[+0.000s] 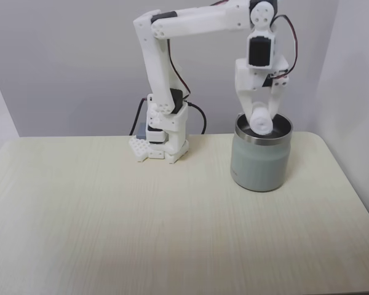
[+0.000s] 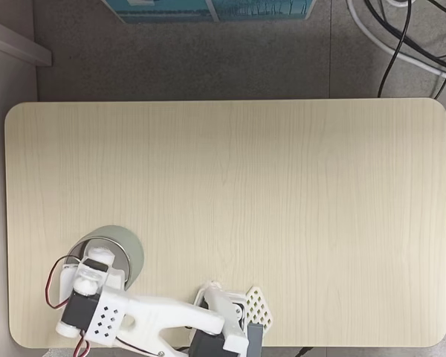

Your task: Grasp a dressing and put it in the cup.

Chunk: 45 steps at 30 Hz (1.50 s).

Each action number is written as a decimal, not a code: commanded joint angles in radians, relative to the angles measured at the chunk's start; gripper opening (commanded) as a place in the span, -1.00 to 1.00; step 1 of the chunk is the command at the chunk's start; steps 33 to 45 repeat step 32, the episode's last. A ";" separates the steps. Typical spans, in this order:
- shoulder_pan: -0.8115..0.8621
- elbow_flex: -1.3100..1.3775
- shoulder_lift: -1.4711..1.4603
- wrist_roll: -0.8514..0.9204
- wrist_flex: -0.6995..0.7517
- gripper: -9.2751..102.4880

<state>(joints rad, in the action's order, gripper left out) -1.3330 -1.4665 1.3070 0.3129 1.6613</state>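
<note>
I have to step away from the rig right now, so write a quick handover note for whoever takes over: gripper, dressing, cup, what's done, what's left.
Gripper: shut on the dressing, pointing down over the mouth of the cup.
Dressing: a small white roll, held at about rim height above the cup's opening, not yet released.
Cup: stands upright on the table, to the right of the arm's base in the front fixed view; in the top-down fixed view it sits near the table's lower left corner.
Done: the dressing is picked up and brought over the cup.
Left: open the gripper so the dressing drops in, then pull the arm back.
</note>
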 commanded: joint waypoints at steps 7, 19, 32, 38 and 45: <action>-0.011 0.034 -0.075 0.011 0.002 -0.42; -0.014 -0.048 -0.055 -0.005 0.002 -0.42; 0.009 -0.060 -0.094 0.011 0.023 -0.42; 0.009 -0.060 -0.094 0.011 0.023 -0.42; 0.009 -0.060 -0.094 0.011 0.023 -0.42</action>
